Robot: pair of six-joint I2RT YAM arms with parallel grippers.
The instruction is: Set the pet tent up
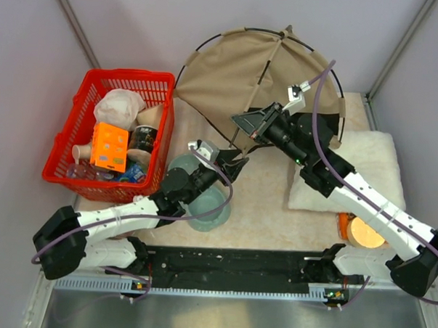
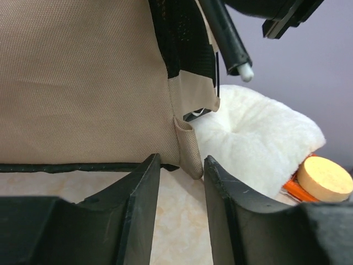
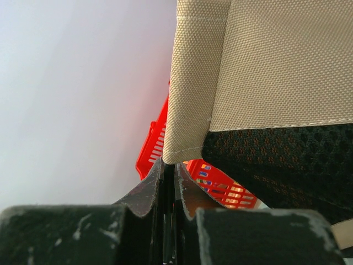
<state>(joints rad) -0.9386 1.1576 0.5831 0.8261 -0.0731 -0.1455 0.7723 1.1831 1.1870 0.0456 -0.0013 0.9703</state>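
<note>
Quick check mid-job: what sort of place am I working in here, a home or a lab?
Probably a lab test cell, not a home: grey partition walls box in the table, a black mounting rail runs along its near edge, and a red basket of mixed props sits beside the pet tent.

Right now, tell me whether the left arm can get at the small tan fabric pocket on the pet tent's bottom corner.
Probably yes: the left gripper is open and the tan fabric pocket of the pet tent hangs just beyond its fingertips, nothing between.
</note>
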